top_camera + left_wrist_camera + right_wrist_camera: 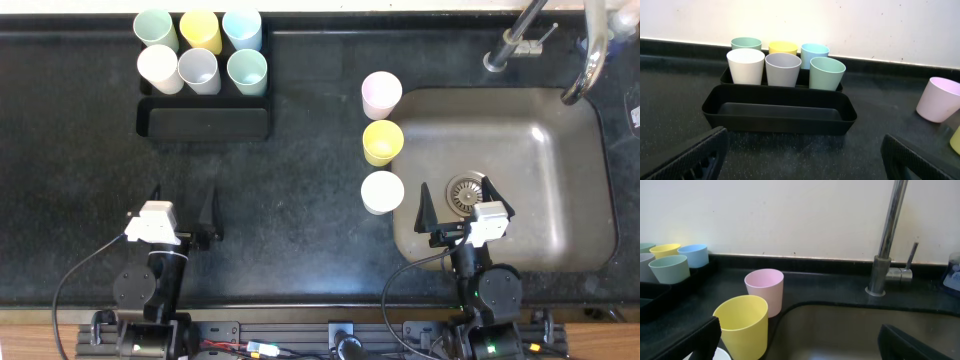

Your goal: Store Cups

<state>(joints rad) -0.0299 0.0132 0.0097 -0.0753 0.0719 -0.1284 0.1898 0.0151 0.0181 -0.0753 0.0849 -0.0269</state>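
A black speckled counter [300, 230] runs below a pale wall [865, 25]. A steel sink [560, 120] is set into its right end, and a faucet [515, 40] stands at the sink's far rim.

Near the counter's far left corner sits the black tray [205, 125], its long side parallel to the back edge. Its rear compartment holds six upright cups in two rows. Against the wall are the sage cup [155, 28], the stored yellow cup [200, 30] and the blue cup [242, 28]. In front of them are the stored white cup [160, 68], the grey cup [198, 71] and the mint cup [247, 72].

Three more cups stand upright on the counter in a line along the sink's left rim, each just beside the next. The pink cup [381, 94] is farthest from me, the loose yellow cup [382, 142] is in the middle, and the loose white cup [381, 192] is nearest.

My left gripper [185, 190] hangs over the counter's front left part, facing the tray, with its fingers spread wide and nothing between them. My right gripper [457, 186] hangs at the sink's near left corner, just right of the loose white cup, its fingers wide apart too and holding nothing.
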